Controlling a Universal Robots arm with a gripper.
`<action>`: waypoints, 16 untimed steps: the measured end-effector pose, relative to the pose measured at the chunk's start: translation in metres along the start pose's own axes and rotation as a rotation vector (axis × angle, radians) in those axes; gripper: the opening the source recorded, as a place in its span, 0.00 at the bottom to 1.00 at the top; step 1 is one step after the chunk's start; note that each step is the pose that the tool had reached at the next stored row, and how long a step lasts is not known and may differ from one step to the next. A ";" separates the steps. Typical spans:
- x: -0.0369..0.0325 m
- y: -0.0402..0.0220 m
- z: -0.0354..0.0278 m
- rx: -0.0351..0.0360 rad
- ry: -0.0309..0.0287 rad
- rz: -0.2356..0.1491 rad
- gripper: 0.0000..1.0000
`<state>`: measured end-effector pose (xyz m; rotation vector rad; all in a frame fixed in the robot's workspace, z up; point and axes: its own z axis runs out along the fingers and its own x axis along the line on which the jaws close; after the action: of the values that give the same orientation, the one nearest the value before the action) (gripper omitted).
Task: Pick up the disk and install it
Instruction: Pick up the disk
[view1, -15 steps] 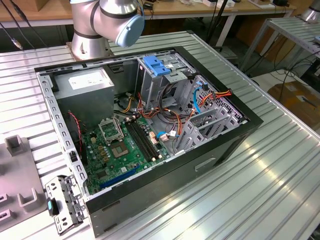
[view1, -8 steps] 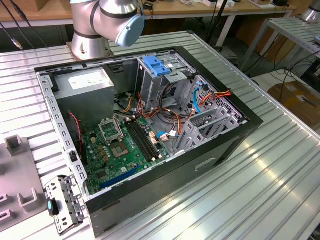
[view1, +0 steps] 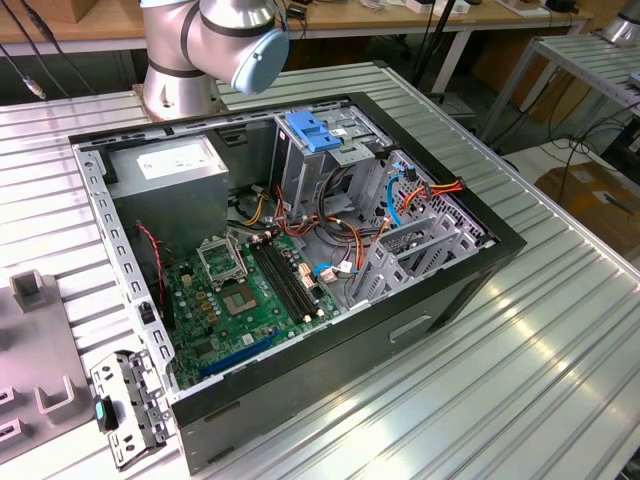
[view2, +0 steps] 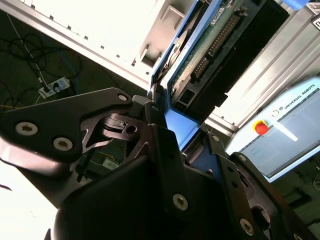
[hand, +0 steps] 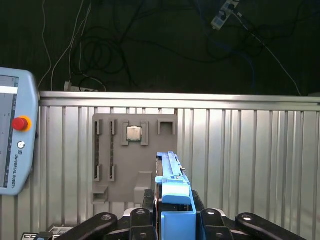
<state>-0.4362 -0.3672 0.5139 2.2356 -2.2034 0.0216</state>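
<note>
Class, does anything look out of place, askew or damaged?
Nothing damaged or spilled. Only the disk is out of place: clamped on edge in the gripper, not in the open computer case, whose cables lie loose.

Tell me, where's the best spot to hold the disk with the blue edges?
Across its two broad flat faces near one end, coming in from that end, as the pincer grips the disk in the first wrist view. It is thin and flat, so the rest sticks out free.
</note>
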 end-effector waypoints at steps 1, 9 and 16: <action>0.0000 -0.0015 0.0000 0.0000 0.0000 0.000 0.37; 0.0002 -0.0132 0.0001 0.0000 0.0000 0.000 0.37; 0.0003 -0.0197 0.0002 0.0000 0.0000 0.000 0.37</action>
<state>-0.4165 -0.3672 0.5139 2.2356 -2.2034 0.0216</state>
